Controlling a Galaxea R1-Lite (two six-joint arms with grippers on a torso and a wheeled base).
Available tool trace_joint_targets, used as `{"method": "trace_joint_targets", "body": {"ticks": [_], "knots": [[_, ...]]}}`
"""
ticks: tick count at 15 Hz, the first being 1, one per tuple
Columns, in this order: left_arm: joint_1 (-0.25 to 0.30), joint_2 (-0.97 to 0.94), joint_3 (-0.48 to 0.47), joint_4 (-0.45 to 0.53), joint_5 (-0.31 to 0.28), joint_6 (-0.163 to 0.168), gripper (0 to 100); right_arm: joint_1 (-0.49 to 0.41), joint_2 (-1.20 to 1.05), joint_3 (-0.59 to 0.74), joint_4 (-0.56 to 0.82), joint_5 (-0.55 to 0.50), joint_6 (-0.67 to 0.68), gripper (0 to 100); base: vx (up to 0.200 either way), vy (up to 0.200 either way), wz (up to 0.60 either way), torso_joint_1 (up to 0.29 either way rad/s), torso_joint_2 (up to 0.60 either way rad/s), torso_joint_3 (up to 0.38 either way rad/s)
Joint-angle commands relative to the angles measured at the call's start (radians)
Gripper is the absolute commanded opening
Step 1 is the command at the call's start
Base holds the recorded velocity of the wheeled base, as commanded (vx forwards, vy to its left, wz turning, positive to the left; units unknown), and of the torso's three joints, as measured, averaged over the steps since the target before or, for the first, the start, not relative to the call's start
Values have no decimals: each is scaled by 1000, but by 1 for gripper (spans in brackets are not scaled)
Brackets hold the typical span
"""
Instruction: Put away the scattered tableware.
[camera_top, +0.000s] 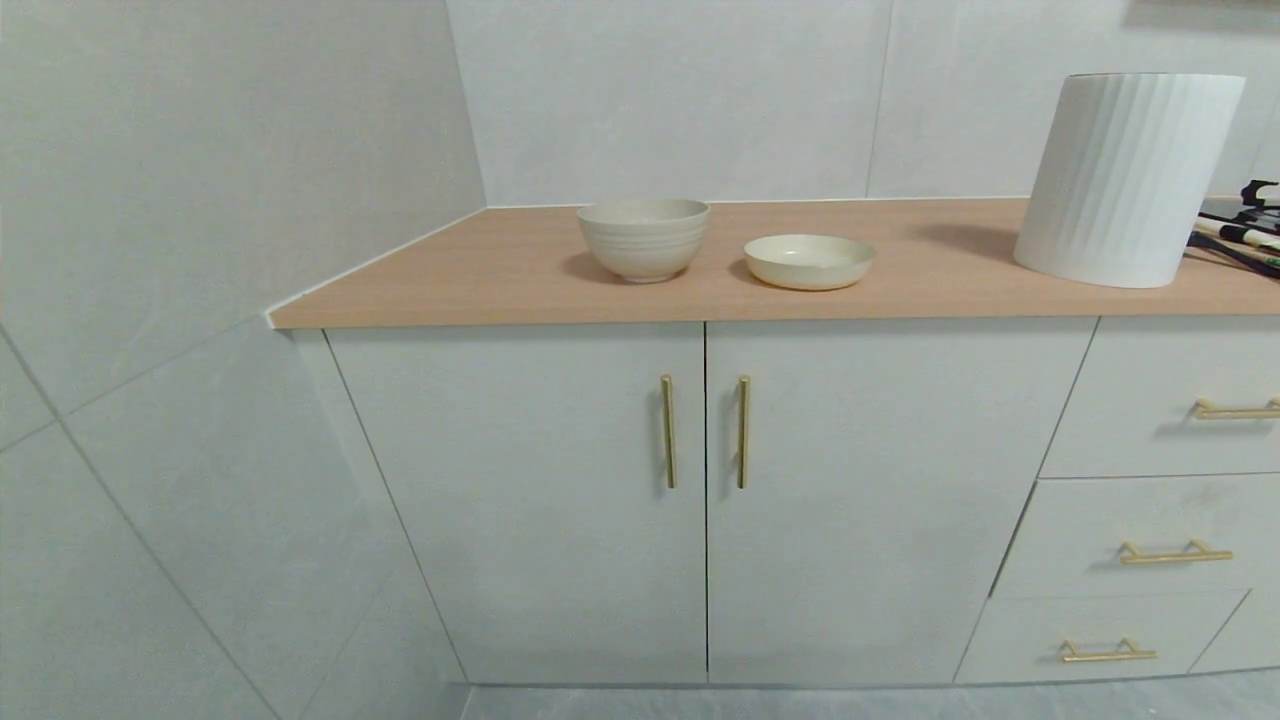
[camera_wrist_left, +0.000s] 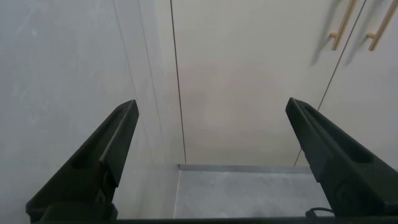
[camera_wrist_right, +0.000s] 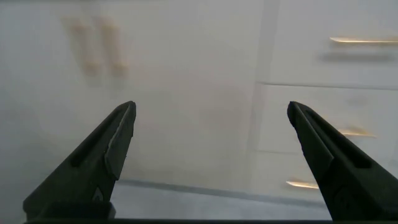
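Head view: bowl (camera_top: 643, 238) beside plate (camera_top: 809, 261) (not touching) on counter (camera_top: 480, 275).

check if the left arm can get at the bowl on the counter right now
Probably, once it lifts. The left tool is open but low, facing the cabinet doors near the floor. The bowl stands on the counter with nothing over it, and the dish sits apart beside it.

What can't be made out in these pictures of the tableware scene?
Whatever lies behind the closed doors: head view, the doors hide it.
Bottom of the bowl: head view, hidden by its own wall.
Dark utensils: head view, cut off by the edge, partly behind the white ribbed container.
Door handles: right wrist view, blurred.
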Motion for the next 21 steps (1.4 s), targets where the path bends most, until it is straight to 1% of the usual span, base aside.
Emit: {"method": "trace_joint_targets", "body": {"ticks": [1,2,3,4,5,6,7,8,9,12,13,15,17,18,21], "knots": [[0,0,0,0,1,0,100,20,120,-50,65,161,24,100,0,0,0,0,0,0],[0,0,0,0,1,0,100,20,183,-64,80,234,24,100,0,0,0,0,0,0],[0,0,0,0,1,0,100,20,259,-92,88,271,24,100,0,0,0,0,0,0],[0,0,0,0,1,0,100,25,412,-152,82,303,24,100,0,0,0,0,0,0],[0,0,0,0,1,0,100,49,547,-224,80,339,25,100,0,0,0,0,0,0],[0,0,0,0,1,0,100,84,642,-277,79,357,28,100,0,0,0,0,0,0],[0,0,0,0,1,0,100,159,794,-365,76,357,30,100,0,0,0,0,0,0],[0,0,0,0,1,0,100,213,910,-423,68,357,30,100,0,0,0,0,0,0],[0,0,0,0,1,0,100,262,1049,-478,15,354,35,100,0,0,0,0,0,0],[0,0,0,0,1,0,100,347,1341,-511,-263,349,62,100,0,0,0,0,0,0],[0,0,0,0,1,0,100,371,1401,-529,-328,349,81,100,0,0,0,0,0,0],[0,0,0,0,1,0,100,400,1490,-566,-384,349,94,100,0,0,0,0,0,0],[0,0,0,0,1,0,100,410,1565,-601,-398,351,91,100,0,0,0,0,0,0],[0,0,0,0,1,0,100,413,1622,-664,-398,352,90,100,0,0,0,0,0,0],[0,0,0,0,1,0,100,479,1740,-776,-400,345,90,100,0,0,0,0,0,0]]}}
